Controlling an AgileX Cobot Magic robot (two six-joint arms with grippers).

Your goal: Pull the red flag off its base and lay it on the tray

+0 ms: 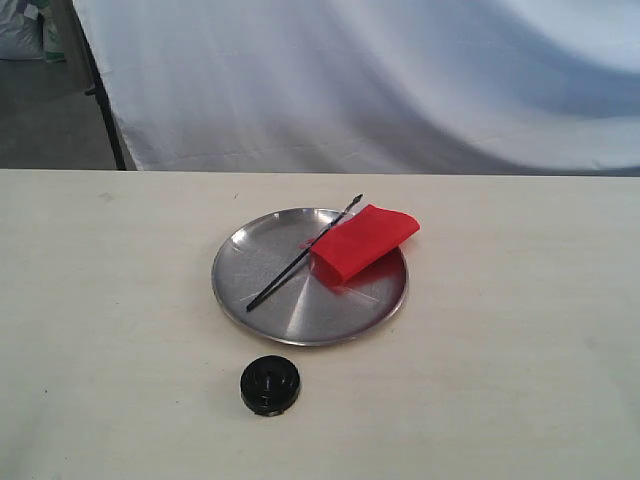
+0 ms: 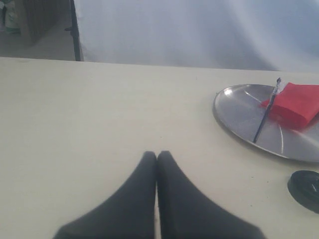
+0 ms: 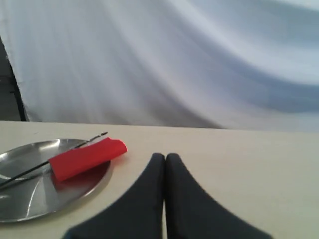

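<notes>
The red flag [image 1: 362,240] lies flat in the tray [image 1: 262,290], off its base [image 1: 270,385]. The tray, a round shallow metal dish, sits about midway between the left and right edges of the pale worktop [image 1: 500,380], somewhat nearer the far edge than the near one. The flag's thin black stick [image 1: 300,265] runs slantwise across the dish: its lower end rests on the metal toward the left edge of the worktop, and its pointed tip reaches over the rim on the far side. The red cloth is bunched in a folded slab on the side of the dish toward the right edge, and one corner overhangs the rim there.

The base, a small round black disc with a hole in its middle, stands alone on the worktop between the tray and the near edge. It is close to the rim but not touching it.

Neither arm shows in the exterior view (only the wrist cameras catch them). The left jaws are pressed together with nothing between them, their dark fingertips [image 2: 147,164] meeting over bare worktop, well apart from the tray and toward the left edge. The right jaws are likewise closed and empty, fingertips [image 3: 157,167] together, high over the worktop near the tray's rim on its right-edge side.

A white cloth backdrop [image 1: 400,80] hangs beyond the far edge.
</notes>
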